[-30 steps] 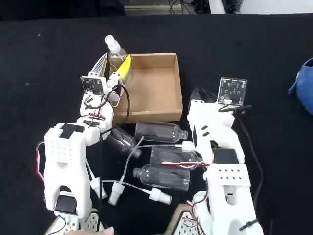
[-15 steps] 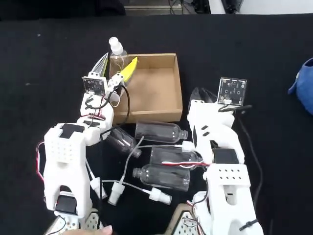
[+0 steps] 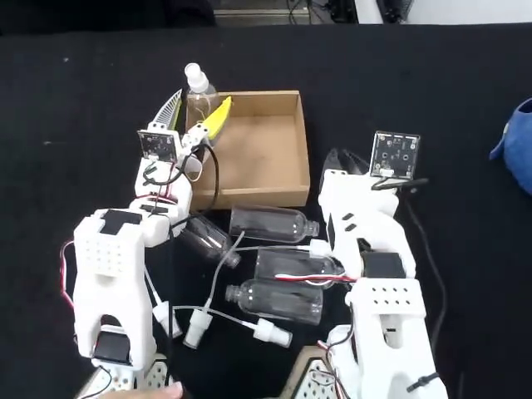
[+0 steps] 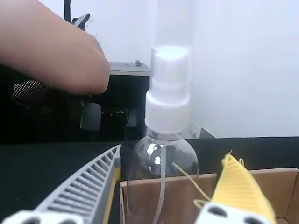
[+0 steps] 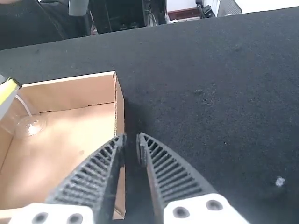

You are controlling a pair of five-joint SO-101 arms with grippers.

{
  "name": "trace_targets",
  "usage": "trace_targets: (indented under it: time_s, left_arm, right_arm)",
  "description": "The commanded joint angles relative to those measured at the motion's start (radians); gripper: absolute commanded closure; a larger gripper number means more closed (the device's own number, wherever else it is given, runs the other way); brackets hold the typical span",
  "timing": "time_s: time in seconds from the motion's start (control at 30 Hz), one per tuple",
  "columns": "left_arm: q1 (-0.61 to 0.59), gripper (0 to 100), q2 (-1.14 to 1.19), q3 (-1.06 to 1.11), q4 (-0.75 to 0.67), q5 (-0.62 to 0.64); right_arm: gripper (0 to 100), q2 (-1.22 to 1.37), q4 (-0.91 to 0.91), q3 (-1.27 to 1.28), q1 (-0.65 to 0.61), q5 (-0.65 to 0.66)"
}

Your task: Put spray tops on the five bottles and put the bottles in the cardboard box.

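A clear bottle (image 3: 198,90) with a white spray top (image 4: 168,88) stands upright in the far left corner of the cardboard box (image 3: 274,193). My left gripper (image 3: 204,100) is open around it, its grey finger (image 4: 79,186) and yellow finger (image 4: 236,191) on either side and apart from the glass. The bottle's base (image 5: 28,125) shows inside the box. My right gripper (image 5: 131,139) hangs shut and holds nothing, just off the box's right wall (image 5: 119,107). Several uncapped bottles (image 3: 272,223) lie between the arms, with loose spray tops (image 3: 198,326) nearer the front.
A blue object (image 3: 519,145) lies at the table's right edge. The black tabletop (image 3: 416,75) stretches beyond and to the right of the box. Both white arm bases (image 3: 112,274) flank the pile of bottles.
My left gripper has opened: the yellow finger swung away from the bottle, which now stands free in the box corner. The right arm has not moved.
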Motion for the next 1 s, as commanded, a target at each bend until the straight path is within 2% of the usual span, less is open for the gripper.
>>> trace_targets:
  time_s: [0.0, 0.17, 0.4, 0.7, 0.97]
  left_arm:
    - [-0.016, 80, -0.026, -0.004, -0.023, -0.012]
    - [-0.010, 80, -0.084, 0.004, -0.003, -0.012]
    - [-0.018, 80, -0.269, 0.048, 0.249, -0.006]
    - [-0.024, 80, -0.377, 0.147, 0.255, -0.014]
    - [-0.030, 80, -0.580, 0.303, 0.293, -0.014]
  right_arm:
    - [97.3, -0.013, -0.031, -0.008, 0.025, -0.008]
    - [97.3, -0.013, -0.031, -0.008, 0.026, -0.008]
    - [97.3, -0.013, -0.031, -0.008, 0.026, -0.008]
    - [97.3, -0.013, -0.031, -0.007, 0.023, -0.008]
    - [97.3, -0.013, -0.031, -0.007, 0.021, -0.008]
